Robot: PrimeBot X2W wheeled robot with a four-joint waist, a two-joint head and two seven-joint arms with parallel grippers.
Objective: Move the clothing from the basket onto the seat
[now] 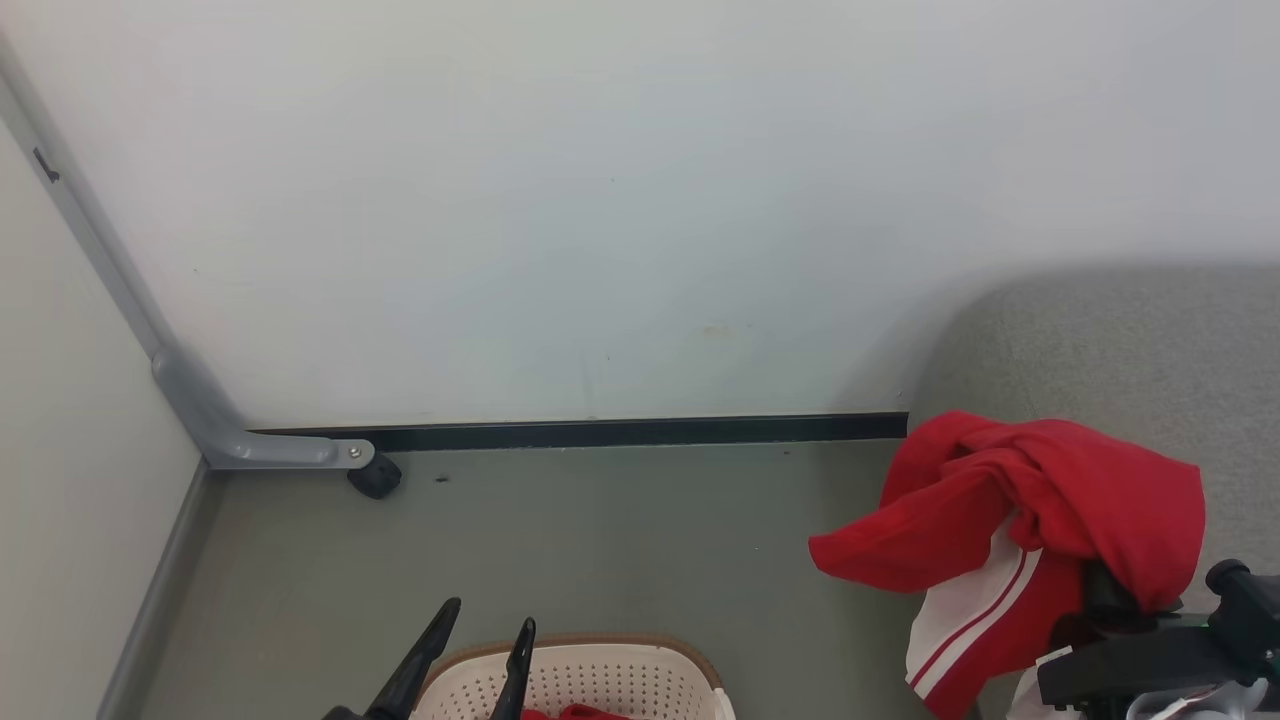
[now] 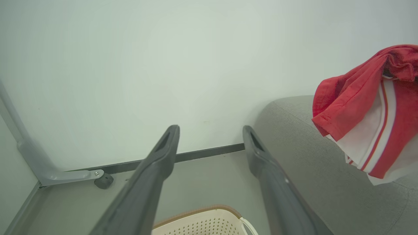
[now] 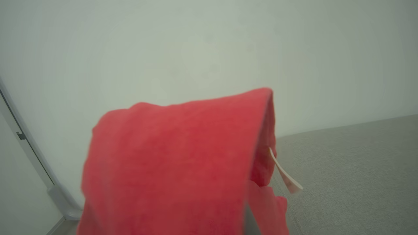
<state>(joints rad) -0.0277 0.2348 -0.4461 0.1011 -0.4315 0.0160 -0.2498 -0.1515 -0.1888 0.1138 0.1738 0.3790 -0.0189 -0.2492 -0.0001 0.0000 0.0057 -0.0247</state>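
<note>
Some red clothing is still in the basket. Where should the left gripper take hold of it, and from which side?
Probably grip the clothing by its raised fold, from straight above: the basket walls close off every side. The open left gripper hangs over its left part.

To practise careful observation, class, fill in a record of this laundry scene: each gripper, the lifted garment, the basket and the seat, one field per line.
left gripper: fingers apart, nothing between them, over the basket
right gripper: under the red garment, fingers hidden, gripping it
red garment: white striped panel, draped over the right gripper, hanging at the seat's edge
basket: cream, perforated, brown rim, on the floor, some red fabric inside
seat: grey cushion on the robot's right
</note>
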